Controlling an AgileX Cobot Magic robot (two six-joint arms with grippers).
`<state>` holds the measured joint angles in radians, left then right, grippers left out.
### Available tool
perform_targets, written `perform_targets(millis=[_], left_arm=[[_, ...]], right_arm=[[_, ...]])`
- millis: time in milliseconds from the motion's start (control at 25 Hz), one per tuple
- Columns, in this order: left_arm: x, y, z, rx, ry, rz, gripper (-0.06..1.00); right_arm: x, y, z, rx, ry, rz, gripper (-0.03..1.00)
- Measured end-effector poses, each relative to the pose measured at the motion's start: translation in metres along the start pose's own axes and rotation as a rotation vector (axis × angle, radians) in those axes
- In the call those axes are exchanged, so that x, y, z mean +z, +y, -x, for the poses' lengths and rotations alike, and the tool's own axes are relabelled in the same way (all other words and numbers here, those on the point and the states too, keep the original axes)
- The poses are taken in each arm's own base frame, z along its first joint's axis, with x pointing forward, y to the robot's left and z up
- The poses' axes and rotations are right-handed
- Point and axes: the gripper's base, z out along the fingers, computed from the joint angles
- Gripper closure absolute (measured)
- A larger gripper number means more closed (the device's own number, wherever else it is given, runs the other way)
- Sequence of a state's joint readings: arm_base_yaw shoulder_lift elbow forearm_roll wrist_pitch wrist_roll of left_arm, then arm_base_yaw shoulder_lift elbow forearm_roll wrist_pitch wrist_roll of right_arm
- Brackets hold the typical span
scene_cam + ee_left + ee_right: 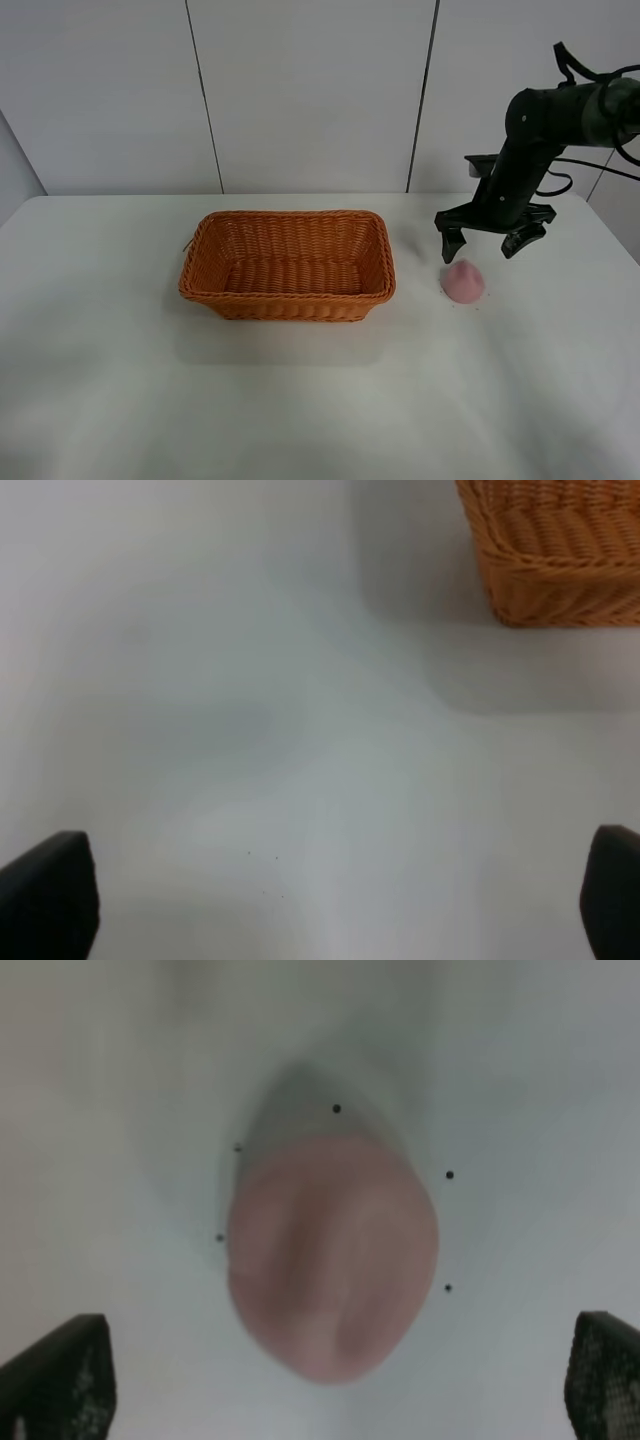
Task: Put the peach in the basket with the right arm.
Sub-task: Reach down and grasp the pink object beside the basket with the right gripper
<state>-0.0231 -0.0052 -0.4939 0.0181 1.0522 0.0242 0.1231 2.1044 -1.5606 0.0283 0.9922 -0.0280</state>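
Exterior high view: the right arm point(530, 140) holds its jaws, spread and empty, over the peach point(463, 281), which lies on the surface point(300, 400) beside the basket point(290, 305), apparently aligned for a top-down grasp. Left wrist view: left jaws wide apart, holding nothing, basket corner ahead. Right wrist view: peach centred between the open jaw tips.

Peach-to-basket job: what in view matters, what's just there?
Job: peach; basket; right gripper, open above the peach.
Just there: left gripper, open; table; wall panels.
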Motion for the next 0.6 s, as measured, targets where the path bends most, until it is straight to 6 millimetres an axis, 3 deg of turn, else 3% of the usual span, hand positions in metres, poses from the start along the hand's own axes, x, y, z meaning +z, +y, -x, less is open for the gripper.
perform_targets(millis=[360,480,600], left_arm=[[0.0,0.0,0.0,0.0,0.0,0.0,-0.04],[0.0,0.0,0.0,0.0,0.0,0.0,-0.04],[0.0,0.0,0.0,0.0,0.0,0.0,-0.04]], right_arm=[[0.048,0.002,0.003,0.029,0.035,0.032,0.27],[0.054,0.002,0.003,0.033,0.049,0.037,0.28],[0.054,0.002,0.003,0.042,0.047,0.036,0.35]])
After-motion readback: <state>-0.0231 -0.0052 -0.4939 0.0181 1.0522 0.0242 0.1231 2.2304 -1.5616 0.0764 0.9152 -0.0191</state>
